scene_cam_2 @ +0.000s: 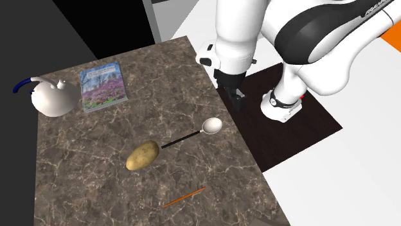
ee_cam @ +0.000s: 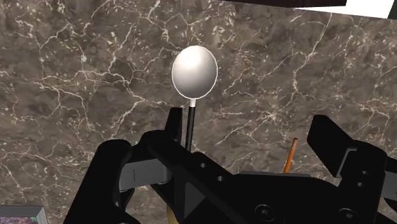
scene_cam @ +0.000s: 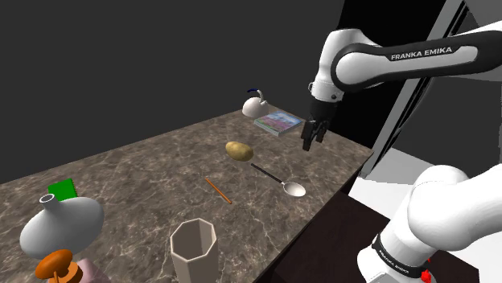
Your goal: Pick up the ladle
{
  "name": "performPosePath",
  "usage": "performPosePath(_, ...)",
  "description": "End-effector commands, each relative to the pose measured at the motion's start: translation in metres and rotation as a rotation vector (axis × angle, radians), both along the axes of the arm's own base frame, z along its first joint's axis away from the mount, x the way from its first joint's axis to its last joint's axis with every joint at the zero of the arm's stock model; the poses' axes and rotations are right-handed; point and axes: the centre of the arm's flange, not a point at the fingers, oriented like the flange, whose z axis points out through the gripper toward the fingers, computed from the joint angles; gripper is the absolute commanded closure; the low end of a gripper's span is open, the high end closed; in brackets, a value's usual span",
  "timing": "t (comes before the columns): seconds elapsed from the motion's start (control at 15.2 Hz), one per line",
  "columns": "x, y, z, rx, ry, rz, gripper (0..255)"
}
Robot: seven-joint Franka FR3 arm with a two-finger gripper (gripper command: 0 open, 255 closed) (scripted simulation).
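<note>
Ladle [ee_cam: 194,92] lies flat: shiny silver bowl, thin black handle.

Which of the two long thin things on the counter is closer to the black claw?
The ladle, with black handle and shiny round bowl: the gripper hangs over it. The orange stick lies farther along the counter.

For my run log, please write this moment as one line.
phase: pre-grasp | gripper: all-black two-finger gripper, open, empty | target: ladle with silver bowl and thin black handle, flat on dark marble table, untouched
</note>
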Motion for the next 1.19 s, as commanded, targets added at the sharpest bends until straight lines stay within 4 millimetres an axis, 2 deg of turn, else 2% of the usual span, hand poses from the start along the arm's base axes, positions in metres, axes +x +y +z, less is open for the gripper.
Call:
performPosePath(0.0,0.011,-0.004,-0.023,0.001,-0.018,-0.007,0)
performPosePath(1.12,0.107,-0.026,-0.215,0.014,-0.142,-0.058,0)
